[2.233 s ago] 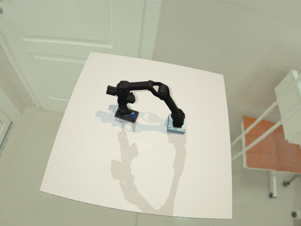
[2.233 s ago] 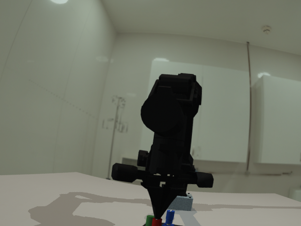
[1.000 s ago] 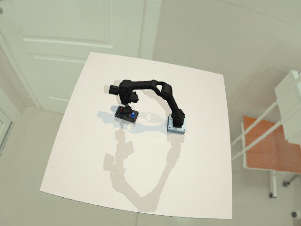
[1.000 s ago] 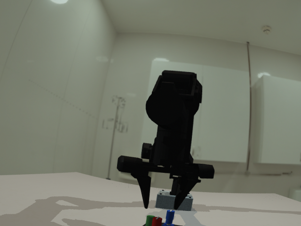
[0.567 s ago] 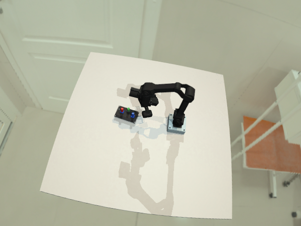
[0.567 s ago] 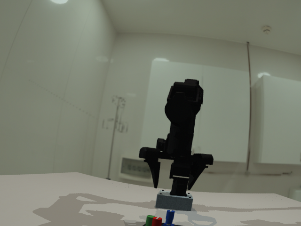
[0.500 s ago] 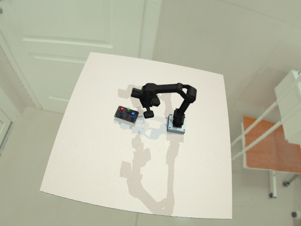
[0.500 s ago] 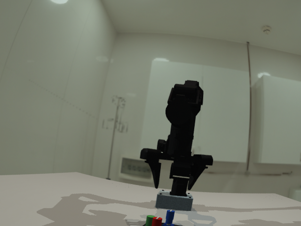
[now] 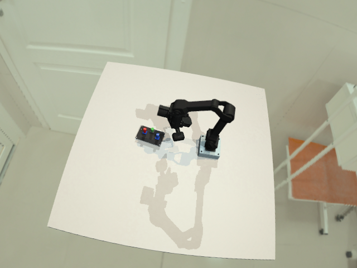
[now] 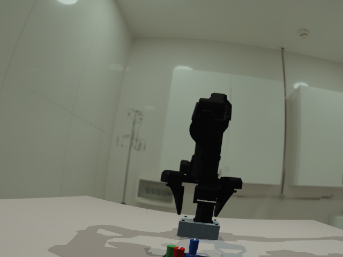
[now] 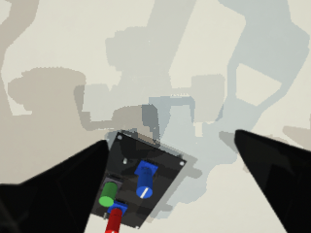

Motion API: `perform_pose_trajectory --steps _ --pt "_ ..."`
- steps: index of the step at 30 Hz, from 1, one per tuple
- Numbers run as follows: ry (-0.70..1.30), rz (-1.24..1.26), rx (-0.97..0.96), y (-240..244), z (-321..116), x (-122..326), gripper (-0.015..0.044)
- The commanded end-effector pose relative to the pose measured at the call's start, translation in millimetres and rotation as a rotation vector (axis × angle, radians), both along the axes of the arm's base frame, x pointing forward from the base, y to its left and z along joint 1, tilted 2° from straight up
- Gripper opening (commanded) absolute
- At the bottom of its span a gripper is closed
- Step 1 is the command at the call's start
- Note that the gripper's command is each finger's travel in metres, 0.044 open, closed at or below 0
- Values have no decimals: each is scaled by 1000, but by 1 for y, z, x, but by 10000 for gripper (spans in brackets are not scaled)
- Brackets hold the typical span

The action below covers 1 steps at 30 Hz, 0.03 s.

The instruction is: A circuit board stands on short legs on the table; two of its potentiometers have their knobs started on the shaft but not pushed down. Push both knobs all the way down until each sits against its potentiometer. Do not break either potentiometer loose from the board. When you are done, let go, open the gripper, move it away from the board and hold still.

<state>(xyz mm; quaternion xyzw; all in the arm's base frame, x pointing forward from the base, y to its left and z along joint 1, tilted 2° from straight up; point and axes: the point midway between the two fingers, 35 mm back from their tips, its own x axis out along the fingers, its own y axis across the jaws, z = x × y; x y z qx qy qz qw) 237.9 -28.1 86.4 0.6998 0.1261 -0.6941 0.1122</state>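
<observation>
The dark circuit board [image 9: 150, 139] [image 11: 130, 148] stands on the table. A blue knob [image 9: 157, 135] [image 10: 193, 247] [image 11: 144, 183] is over one blue potentiometer [image 11: 146, 168]; in the exterior view its top is higher than the others. A red knob [image 9: 144, 130] [image 10: 178, 251] [image 11: 114, 221] is over another blue potentiometer [image 11: 119, 208]; whether it sits against it I cannot tell. A green knob [image 9: 152, 129] [image 10: 170, 250] [image 11: 108, 194] is beside it. Both potentiometers appear in place. My gripper [image 10: 197, 214] [image 11: 170, 141] is wide open and empty, above the table on the arm-base side of the board, touching nothing.
The arm's grey base [image 9: 208, 156] [image 10: 198, 229] stands on the table [image 9: 115, 187] to the right of the board in the top view. The arm arches above the table, and its shadows fall around the board.
</observation>
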Motion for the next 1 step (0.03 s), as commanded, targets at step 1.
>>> perform_pose_trajectory --steps 1 --pt "0 -5 3 1 -1 -1 440"
